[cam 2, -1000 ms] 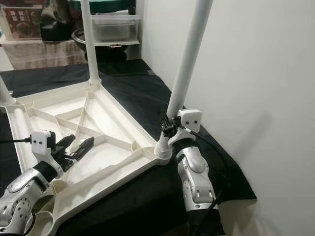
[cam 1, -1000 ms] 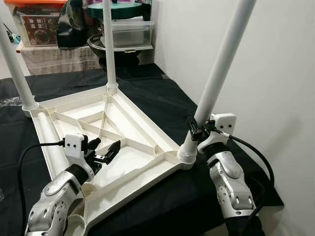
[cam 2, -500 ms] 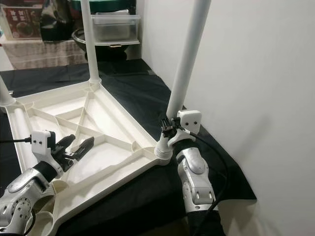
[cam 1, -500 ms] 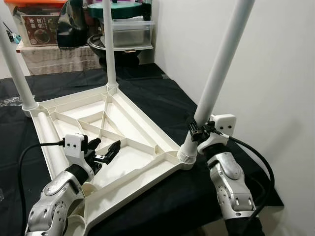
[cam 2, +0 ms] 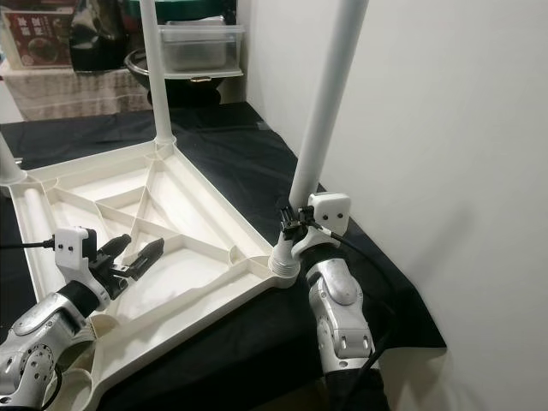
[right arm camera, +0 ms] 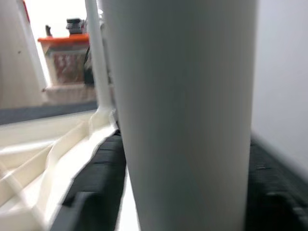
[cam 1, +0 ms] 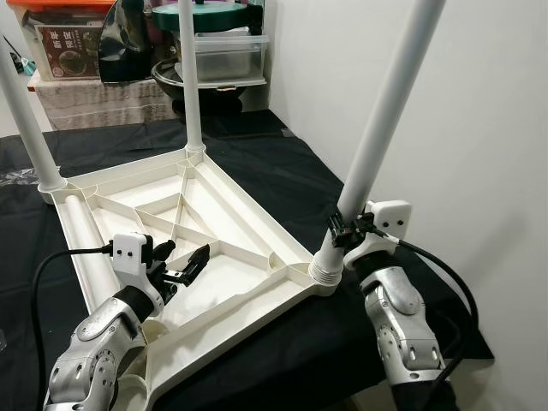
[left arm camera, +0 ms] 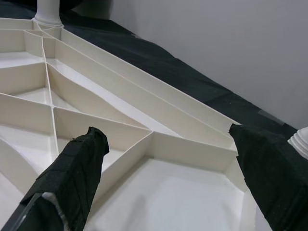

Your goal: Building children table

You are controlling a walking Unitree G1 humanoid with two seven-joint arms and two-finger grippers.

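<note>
Nearest to you, your left pincer (cam 1: 181, 264) hovers with its two black fingers (left arm camera: 77, 178) spread apart and nothing between them, just above the ribbed underside of an upturned white children's table top (cam 1: 227, 223). That top lies flat on a surface covered with black cloth (cam 1: 282, 175), its raised ribs dividing it into triangular and four-sided compartments; your left pincer hangs over a compartment near the front edge. At the front left corner of the top is a round socket (cam 1: 127, 396) with no leg in it. A loose white leg (cam 1: 83, 235) lies along the left edge channel of the top. To your right, your right pincer (cam 1: 342, 229) is closed around the lower part of a white table leg (cam 1: 381, 116), just above the ribbed collar (cam 1: 325, 270) where that leg meets the right-hand corner of the top. This leg leans slightly to the right as it rises out of view. From the right wrist camera the leg is a broad pale column between the two dark fingers (right arm camera: 98, 192). Farther off, two more white legs stand upright in their corners: one at the far left (cam 1: 30, 128) and one at the far middle (cam 1: 190, 81). Beyond the cloth, against a white wall (cam 1: 479, 128), stand a clear plastic storage box (cam 1: 227, 56), a dark metal bowl (cam 1: 175, 77), and a box with an orange lid (cam 1: 64, 38).
</note>
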